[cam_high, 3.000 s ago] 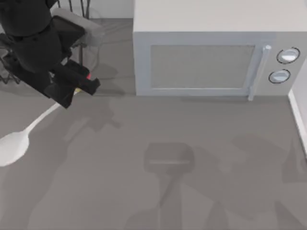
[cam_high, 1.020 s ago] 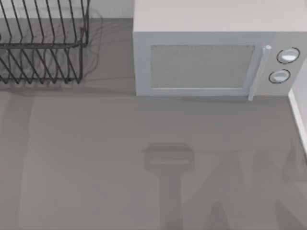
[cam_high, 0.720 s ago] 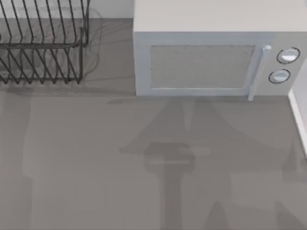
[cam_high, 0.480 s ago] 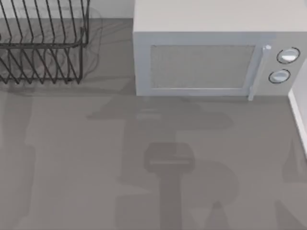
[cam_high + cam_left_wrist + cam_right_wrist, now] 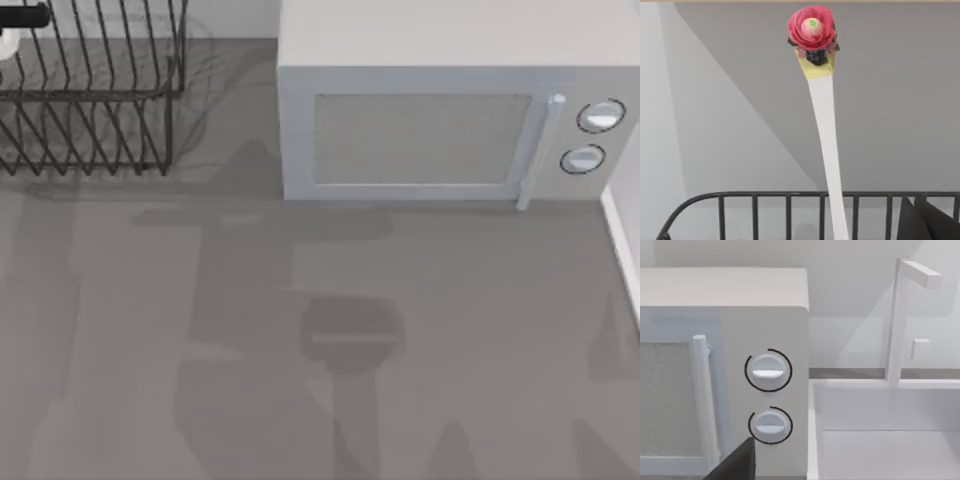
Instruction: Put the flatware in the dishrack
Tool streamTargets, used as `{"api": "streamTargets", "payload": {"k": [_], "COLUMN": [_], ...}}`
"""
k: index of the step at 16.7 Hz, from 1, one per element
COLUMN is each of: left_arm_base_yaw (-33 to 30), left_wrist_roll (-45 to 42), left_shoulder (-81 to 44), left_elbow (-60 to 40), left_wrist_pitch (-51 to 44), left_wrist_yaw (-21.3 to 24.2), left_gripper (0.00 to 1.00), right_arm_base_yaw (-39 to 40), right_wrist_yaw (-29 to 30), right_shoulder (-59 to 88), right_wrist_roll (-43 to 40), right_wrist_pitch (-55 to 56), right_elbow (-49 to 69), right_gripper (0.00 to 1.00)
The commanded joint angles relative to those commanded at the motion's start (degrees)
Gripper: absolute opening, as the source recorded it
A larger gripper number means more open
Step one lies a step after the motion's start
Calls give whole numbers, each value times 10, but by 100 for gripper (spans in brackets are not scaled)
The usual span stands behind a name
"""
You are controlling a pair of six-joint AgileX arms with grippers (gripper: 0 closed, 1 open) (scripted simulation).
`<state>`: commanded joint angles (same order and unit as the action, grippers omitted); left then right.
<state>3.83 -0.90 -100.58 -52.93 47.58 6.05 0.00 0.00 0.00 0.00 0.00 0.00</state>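
Note:
The flatware is a white spoon (image 5: 826, 140) with its red-and-yellow knob (image 5: 812, 30) pointing away from the left wrist camera. Its slim handle crosses the dishrack's black top rail (image 5: 765, 195), and its bowl is hidden. One dark finger (image 5: 927, 222) of my left gripper stands beside the handle without touching it, so the gripper is open. In the top view the dishrack (image 5: 95, 95) stands at the back left, with a black part of my left gripper (image 5: 25, 15) above its far left end. A dark part of my right gripper (image 5: 737, 465) sits before the microwave's knobs.
The grey microwave (image 5: 440, 100) fills the back of the table right of the rack, with its handle (image 5: 535, 150) and two round knobs (image 5: 590, 135) at its right end. A white sink with a faucet (image 5: 900, 320) lies at the far right.
Three seconds ago my left gripper held the spoon over the table beside the rack. It then left the top view. Now a black part of it shows above the rack's far left.

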Motion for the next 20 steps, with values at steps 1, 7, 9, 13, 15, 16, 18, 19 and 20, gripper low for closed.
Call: {"api": "streamTargets", "payload": {"k": [1,7,9,13,15,16,18,19,20], "left_arm_base_yaw": [0,0,0,0,0,0,0,0,0], "left_wrist_roll": [0,0,0,0,0,0,0,0,0], "left_shoulder": [0,0,0,0,0,0,0,0,0], "left_elbow": [0,0,0,0,0,0,0,0,0], "left_wrist_pitch": [0,0,0,0,0,0,0,0,0], "left_wrist_yaw": [0,0,0,0,0,0,0,0,0], "left_gripper": [0,30,45,75,90,98,100,100,100], "right_arm_base_yaw": [0,0,0,0,0,0,0,0,0], "right_wrist_yaw": [0,0,0,0,0,0,0,0,0], "right_shoulder": [0,0,0,0,0,0,0,0,0], "right_wrist_roll": [0,0,0,0,0,0,0,0,0], "right_wrist_pitch": [0,0,0,0,0,0,0,0,0], "right_elbow": [0,0,0,0,0,0,0,0,0], "right_gripper": [100,100,100,100,100,100,100,100,100]}}
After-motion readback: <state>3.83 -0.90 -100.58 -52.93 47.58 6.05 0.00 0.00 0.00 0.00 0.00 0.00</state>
